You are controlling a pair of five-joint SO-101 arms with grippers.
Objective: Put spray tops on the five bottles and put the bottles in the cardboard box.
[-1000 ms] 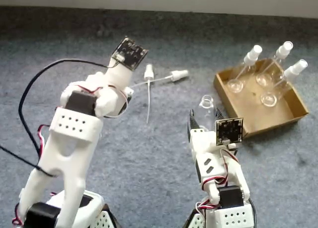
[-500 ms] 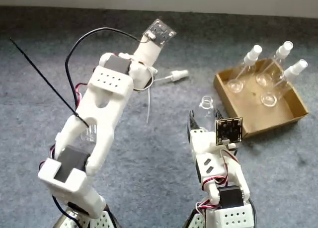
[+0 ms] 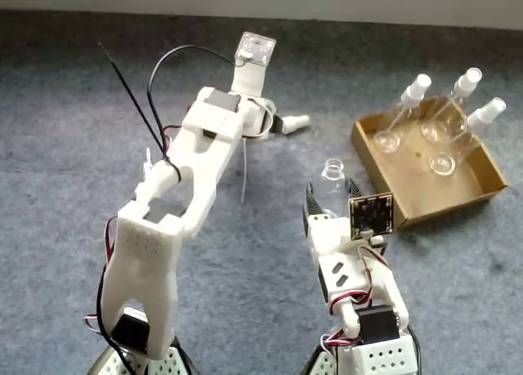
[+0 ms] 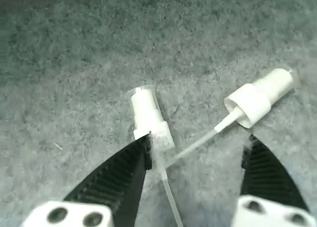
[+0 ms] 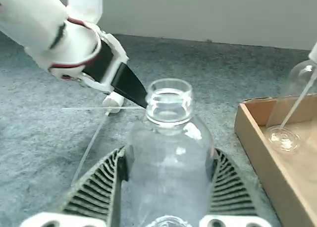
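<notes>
We see the left claw [image 4: 197, 140] spread wide, its 2 black ribbed fingers straddling 2 white plastic spray tops that lie on the counter [image 3: 73, 105], a grey surface with a fuzzy, carpet-like nap. The first spray top [image 4: 147, 119] lies against the tip of one finger. The second spray top [image 4: 258, 97] lies near the other finger. Each has a cylindrical cap and a thin translucent tube, and the 2 tubes cross between the fingers.

The right claw [image 5: 166, 187] pinches a clear bottle [image 5: 170, 138] between its ribbed fingers. The bottle is upright and round-shouldered, with an open ringed neck and no top on it. In the high view it sits between the spray tops and the cardboard box [image 3: 458, 187], near the box's closest corner.

The box is a shallow brown rectangular tray with low walls. 3 capped bottles [image 3: 441, 118], clear with white spray tops, stand in it close together along its far side.
</notes>
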